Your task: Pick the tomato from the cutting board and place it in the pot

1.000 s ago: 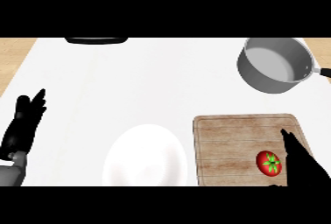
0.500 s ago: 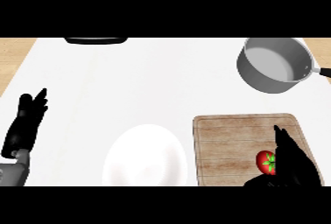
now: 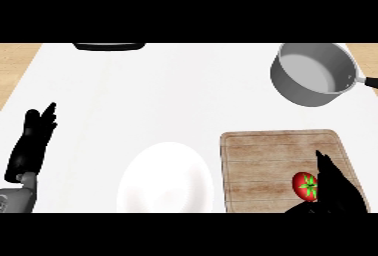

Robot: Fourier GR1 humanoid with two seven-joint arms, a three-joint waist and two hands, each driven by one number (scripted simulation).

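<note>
Tomato (image 3: 305,185) on cutting board (image 3: 266,160), touching right robot hand (image 3: 336,187) fingers, straight, unclosed

Matt grey metal pot (image 3: 314,75), grainy wooden cutting board (image 3: 258,165)

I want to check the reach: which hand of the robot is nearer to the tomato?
Right. The right hand is on the tomato's right side, over the cutting board, partly covering it. The left hand rests open near the counter's left edge, beyond the white plate.
</note>
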